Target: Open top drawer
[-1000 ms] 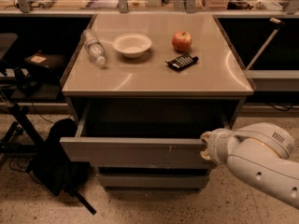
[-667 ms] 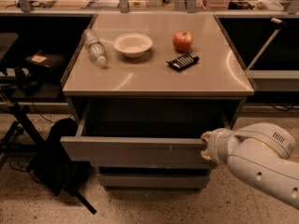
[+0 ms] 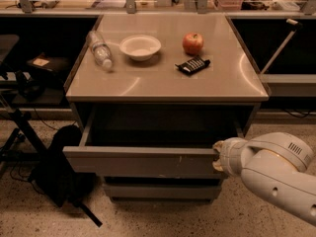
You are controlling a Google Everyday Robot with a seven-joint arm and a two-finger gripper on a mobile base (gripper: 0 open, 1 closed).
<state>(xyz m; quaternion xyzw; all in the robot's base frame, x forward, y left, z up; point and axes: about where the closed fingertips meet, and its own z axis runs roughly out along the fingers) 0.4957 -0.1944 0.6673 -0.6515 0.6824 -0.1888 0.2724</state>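
Observation:
The top drawer (image 3: 143,161) of the grey cabinet stands pulled well out toward me, its flat handle-less front showing small pale scuffs right of centre and its dark inside open to view. My gripper (image 3: 217,157) is at the drawer front's right end, at its top corner, with the white arm (image 3: 271,174) reaching in from the lower right. Two narrower drawer fronts (image 3: 163,189) below sit closed.
On the cabinet top (image 3: 163,80) lie a plastic bottle (image 3: 100,50) on its side, a white bowl (image 3: 140,47), a red apple (image 3: 192,43) and a dark snack packet (image 3: 192,65). A black bag (image 3: 54,167) and stand legs sit on the floor at left. Shelving flanks both sides.

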